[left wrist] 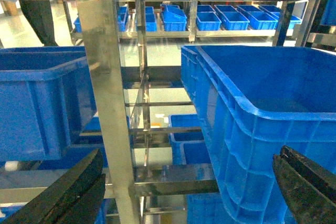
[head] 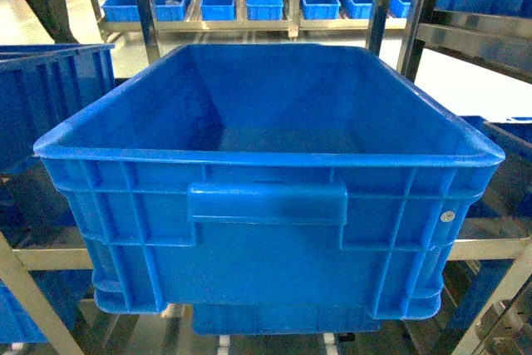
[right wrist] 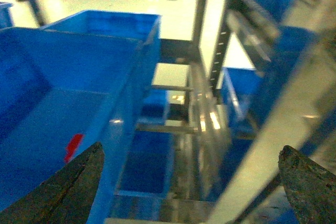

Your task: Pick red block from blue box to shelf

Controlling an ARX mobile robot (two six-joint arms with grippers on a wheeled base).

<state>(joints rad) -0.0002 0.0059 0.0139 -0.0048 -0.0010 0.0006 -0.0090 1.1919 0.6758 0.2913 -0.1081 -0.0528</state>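
Both end effectors stand wide open and hold nothing: your left end effector (left wrist: pixel 186 192) hangs outside the blue box (head: pixel 266 143), beside its left wall and next to a steel upright of the shelf (left wrist: pixel 107 93); your right end effector (right wrist: pixel 191 182) hovers outside the box, off to its right. The red block (right wrist: pixel 73 147) shows only in the blurred right wrist view, as a small red patch low inside the box near the right wall; the head view cannot see it past the near wall. Judged from here, your main risks are clipping the rim or a shelf rail on the reach in, and misjudging the block's pose from that smeared view, since it sits close to the wall.
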